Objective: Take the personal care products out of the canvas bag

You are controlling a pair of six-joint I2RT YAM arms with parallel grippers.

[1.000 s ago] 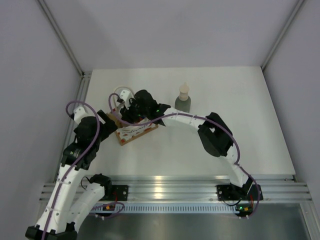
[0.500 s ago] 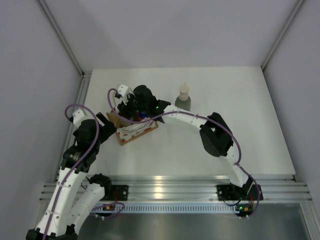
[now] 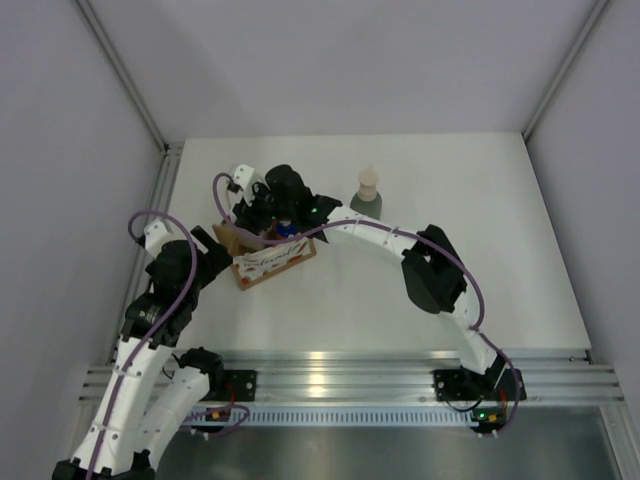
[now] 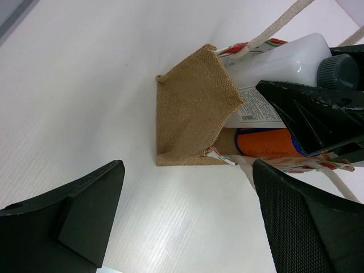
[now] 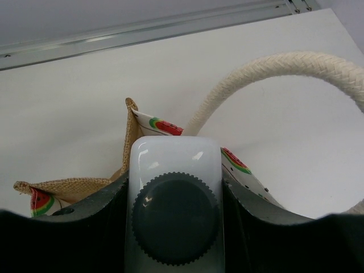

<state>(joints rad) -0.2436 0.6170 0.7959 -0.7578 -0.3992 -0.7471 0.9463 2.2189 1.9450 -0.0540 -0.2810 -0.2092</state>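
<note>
Got the right fingers clamped on the white bottle just below its grey cap, with the bottle half out of the canvas bag. Raised a bit higher than a second ago, uncovering an orange bottle lying inside the bag. Keeping the left fingers spread wide near the bag's end, touching nothing. Already got the grey-green bottle standing upright on the worktop, right of the bag.

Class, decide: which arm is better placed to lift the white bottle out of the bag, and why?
Right. The right gripper is closed on the white bottle in the canvas bag; the left gripper is open, short of it.
</note>
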